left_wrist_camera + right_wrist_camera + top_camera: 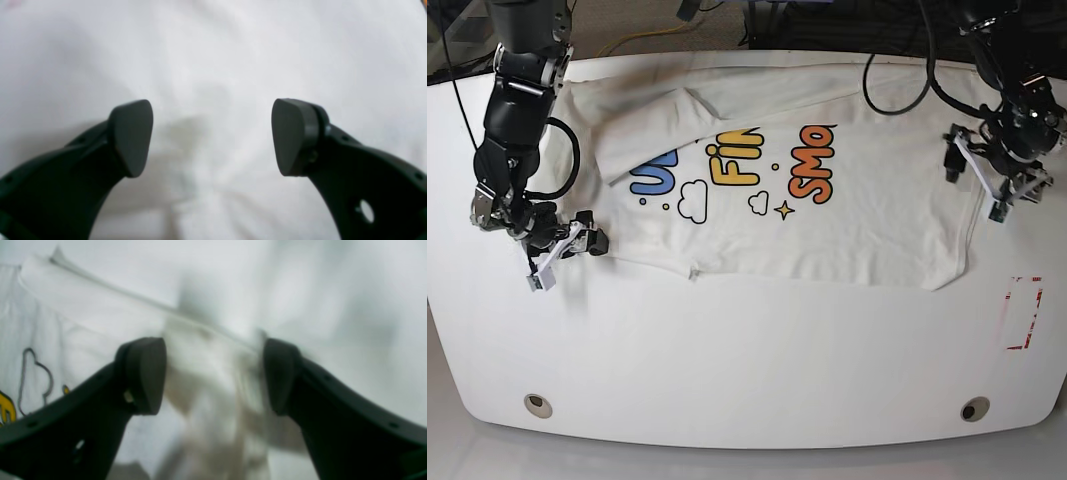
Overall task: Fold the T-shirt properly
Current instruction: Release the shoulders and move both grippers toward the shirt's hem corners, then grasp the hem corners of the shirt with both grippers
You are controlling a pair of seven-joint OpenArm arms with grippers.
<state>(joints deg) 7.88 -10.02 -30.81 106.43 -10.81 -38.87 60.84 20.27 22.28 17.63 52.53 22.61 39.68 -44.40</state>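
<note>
White T-shirt (827,235) spread flat on the white surface (747,370), toward the far side, print facing up; left sleeve area folded over the chest, hiding part of the blue lettering. Left hand (997,180) at the shirt's right edge, jaws wide apart, nothing between them but plain white cloth below. Right hand (562,245) just beside the shirt's left edge, jaws likewise standing open, gripping nothing; in its wrist view, blurred white fabric behind the gap. Red-outlined marking (1024,312) near the surface's right edge.
</note>
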